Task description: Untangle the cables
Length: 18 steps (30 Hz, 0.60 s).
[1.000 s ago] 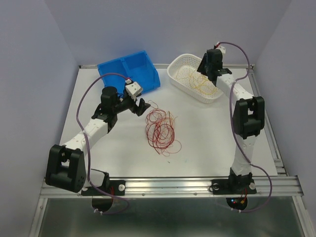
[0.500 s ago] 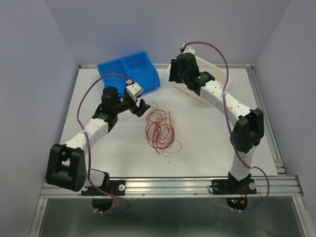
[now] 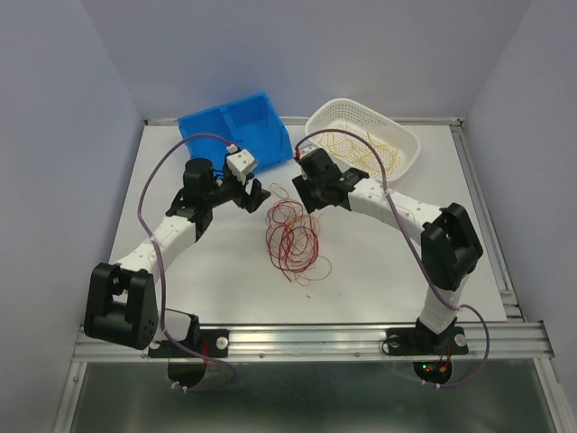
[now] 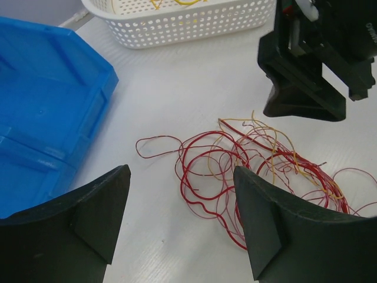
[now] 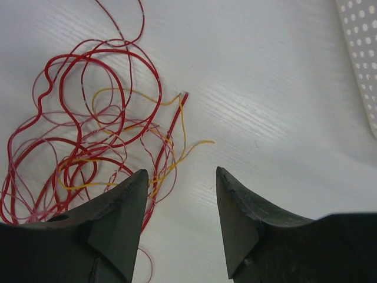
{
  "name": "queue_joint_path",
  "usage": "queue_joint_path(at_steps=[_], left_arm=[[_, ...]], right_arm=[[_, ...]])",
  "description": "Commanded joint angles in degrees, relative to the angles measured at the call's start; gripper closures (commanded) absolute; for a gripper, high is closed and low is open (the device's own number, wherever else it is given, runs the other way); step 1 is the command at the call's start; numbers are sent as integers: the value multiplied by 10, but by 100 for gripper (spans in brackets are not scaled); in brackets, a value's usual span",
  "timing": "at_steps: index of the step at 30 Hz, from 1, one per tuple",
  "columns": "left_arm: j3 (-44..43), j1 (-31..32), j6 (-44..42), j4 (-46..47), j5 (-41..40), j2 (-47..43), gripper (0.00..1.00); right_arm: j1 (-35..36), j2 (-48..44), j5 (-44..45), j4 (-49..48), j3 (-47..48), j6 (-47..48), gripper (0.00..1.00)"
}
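Right arm's the big mover: a second ago it was over the white basket (image 3: pixel 410 153) at the far right, and now it has swung left and nearer, so the right gripper (image 3: pixel 305 191) sits just at the far edge of the cables (image 3: pixel 293 239). Left side has barely budged. The left gripper (image 3: pixel 261 197) is parked near the far-left edge of the same pile, close to the blue bin (image 3: pixel 234 131).

Both sets of jaws are apart with nothing in them. From the right wrist camera, the right gripper (image 5: pixel 179 174) has only bare table (image 5: pixel 265 88) between its fingers, with the cables (image 5: pixel 100 135) just to one side and a yellow end poking toward the gap. The left gripper (image 4: pixel 179 177) is spread wide, pointing nearly level across the far-left loops.

The cables are in the middle of the table (image 3: pixel 207 280), mostly red with a few yellow-orange strands woven through. Some yellow loops (image 3: pixel 361 144) are lying in the basket.

My read is that it's sorting by colour, one drop-off just got done, and the right arm is back for another strand. That stray yellow end looks like the obvious pick. Plenty of red and yellow are still knotted together, so it isn't close to finished.
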State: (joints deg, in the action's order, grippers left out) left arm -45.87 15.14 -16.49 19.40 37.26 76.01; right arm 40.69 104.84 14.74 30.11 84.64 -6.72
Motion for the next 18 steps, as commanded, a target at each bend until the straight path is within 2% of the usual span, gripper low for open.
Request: queue_joint_path(at_steps=[1,3,5,18], left_arm=[[-30,-26,31,18,11,0,18],[-30,-35,34,22,19,-1,18],[-31,-37,34,22,21,1,18],[-32,-38,36,20,28,4,18]], right_arm=[[27,-31,-15,-4,-20,78,43],[32,-24,-70,-4,-25,109,42],[34,-13,-80,-4,-22,115,42],[48,28,-87,-4,-15,147,43]])
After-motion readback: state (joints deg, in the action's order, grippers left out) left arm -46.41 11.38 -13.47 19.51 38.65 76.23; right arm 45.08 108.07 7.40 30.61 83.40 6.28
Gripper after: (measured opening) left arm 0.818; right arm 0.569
